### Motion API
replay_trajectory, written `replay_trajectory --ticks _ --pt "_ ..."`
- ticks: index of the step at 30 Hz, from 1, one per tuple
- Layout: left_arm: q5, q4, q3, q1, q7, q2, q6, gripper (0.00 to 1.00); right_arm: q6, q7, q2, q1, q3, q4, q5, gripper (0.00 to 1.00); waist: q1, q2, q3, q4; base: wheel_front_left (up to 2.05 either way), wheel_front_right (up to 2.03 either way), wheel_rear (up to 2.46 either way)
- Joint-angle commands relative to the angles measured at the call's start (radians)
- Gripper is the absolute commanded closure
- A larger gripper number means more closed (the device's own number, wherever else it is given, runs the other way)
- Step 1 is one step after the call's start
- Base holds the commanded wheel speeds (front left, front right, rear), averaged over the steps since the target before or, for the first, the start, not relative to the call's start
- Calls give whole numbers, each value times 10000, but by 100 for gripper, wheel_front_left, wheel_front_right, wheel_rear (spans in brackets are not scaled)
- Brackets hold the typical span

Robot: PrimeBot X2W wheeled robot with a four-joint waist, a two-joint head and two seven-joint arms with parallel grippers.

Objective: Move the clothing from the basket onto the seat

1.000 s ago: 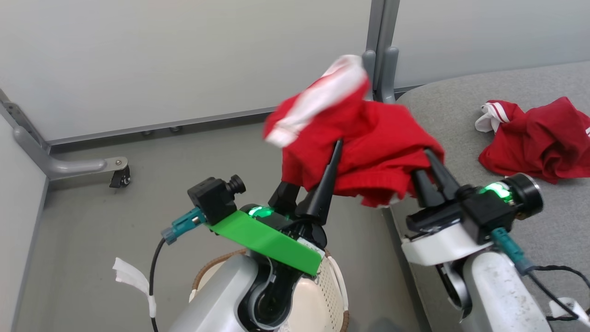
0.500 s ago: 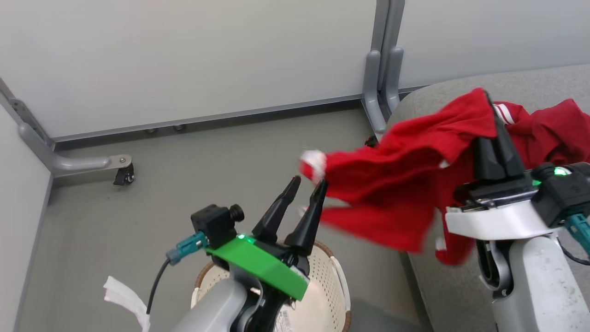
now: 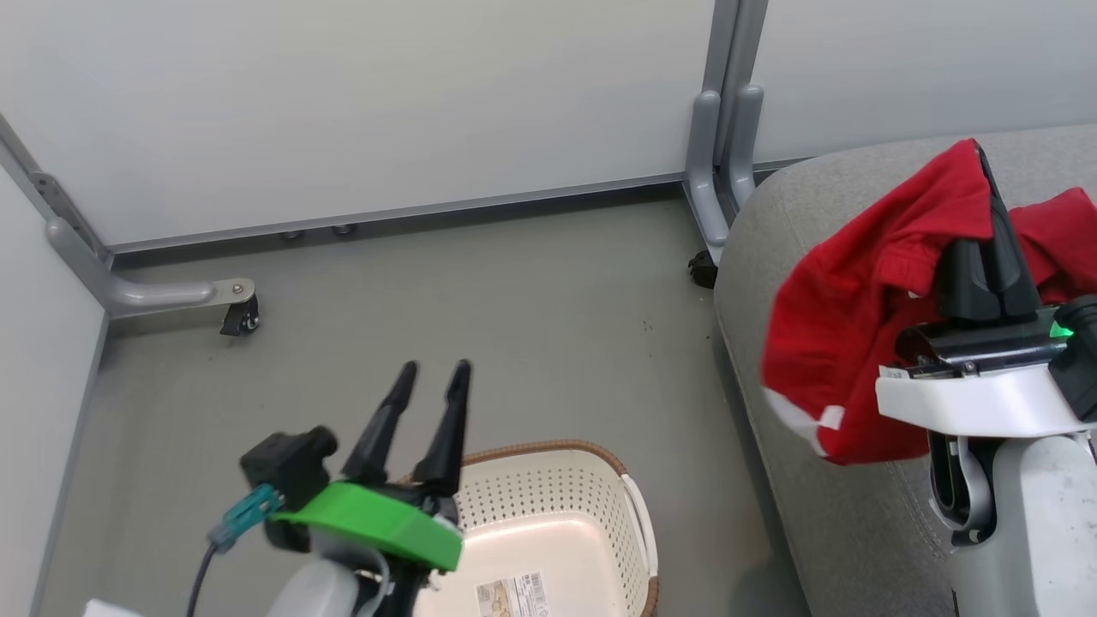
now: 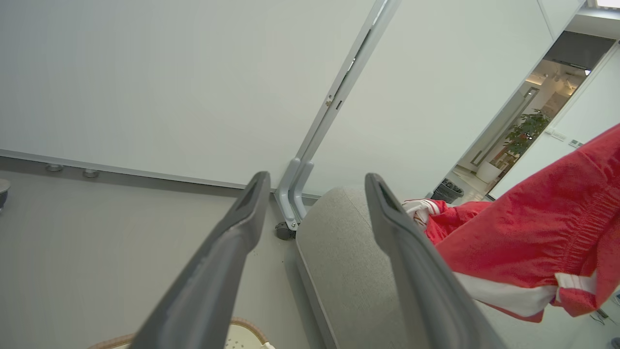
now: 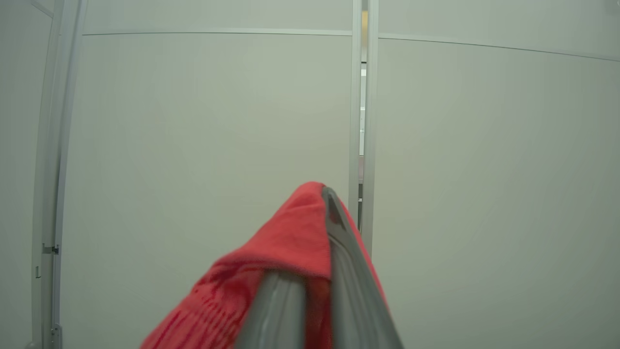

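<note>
Aloft, right gripper (image 3: 984, 171) pinching clothing (image 3: 848, 317) over seat (image 3: 771, 223) edge (left gripper (image 3: 435, 373) spread, empty)

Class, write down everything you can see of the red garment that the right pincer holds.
The red garment is soft, crumpled fabric with a white stripe along its lower hem. The right pincer is shut on its top fold; it hangs above the grey seat, near its edge. Whether it touches the seat is unclear.

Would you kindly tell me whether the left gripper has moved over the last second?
Yes. The left gripper has released the red garment and drawn back, away from the partition post toward the basket.
</note>
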Motion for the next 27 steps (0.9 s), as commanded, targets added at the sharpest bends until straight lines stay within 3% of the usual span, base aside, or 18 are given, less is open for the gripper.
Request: replay_trajectory --ticks 1,13,27 --pt "291 41 380 389 5 17 -69 0 -14 -4 -19 184 -64 -46 -107 100 0 0 4 31 0 0 0" --pt "3293 468 2955 1854 5 -410 -158 0 -14 -4 -20 777 -743 44 0 100 0 0 -3 197 0 0 0" --pt "4905 335 4627 2665 5 -737 -165 0 -14 -4 -20 987 -945 193 131 100 0 0 -51 227 0 0 0"
